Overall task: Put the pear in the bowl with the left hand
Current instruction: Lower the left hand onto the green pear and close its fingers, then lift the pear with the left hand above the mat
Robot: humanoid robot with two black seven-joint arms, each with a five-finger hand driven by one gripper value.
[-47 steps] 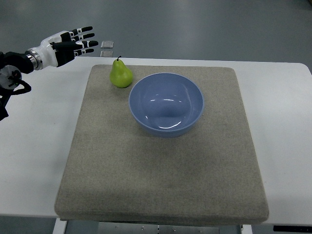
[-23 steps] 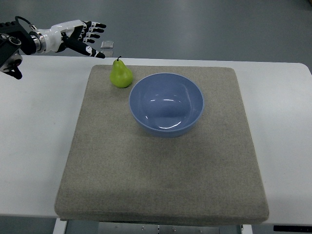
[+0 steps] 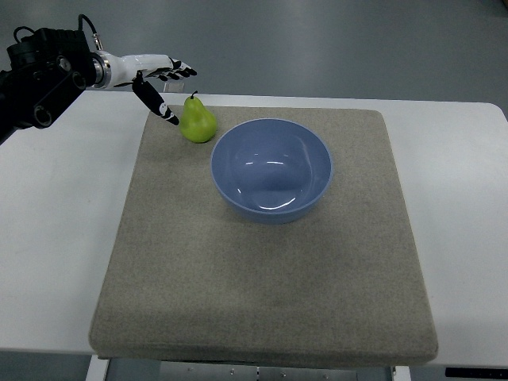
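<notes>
A green pear [image 3: 198, 121] stands upright on the grey mat [image 3: 262, 262], just left of the blue bowl [image 3: 271, 169]. My left hand [image 3: 164, 86] reaches in from the upper left, fingers spread and open. The thumb [image 3: 157, 104] points down at the pear's left side, almost touching it. The other fingers [image 3: 179, 71] stretch out above and behind the pear's stem. Nothing is held. The bowl is empty.
The mat lies on a white table [image 3: 55, 230]. A small clear square object [image 3: 170, 77] sits at the table's far edge behind the hand. The left arm's black forearm [image 3: 40, 71] crosses the upper left corner.
The left hand has moved right and nearer to the pear, turning so that the thumb drops beside the fruit. Pear and bowl have not moved.
</notes>
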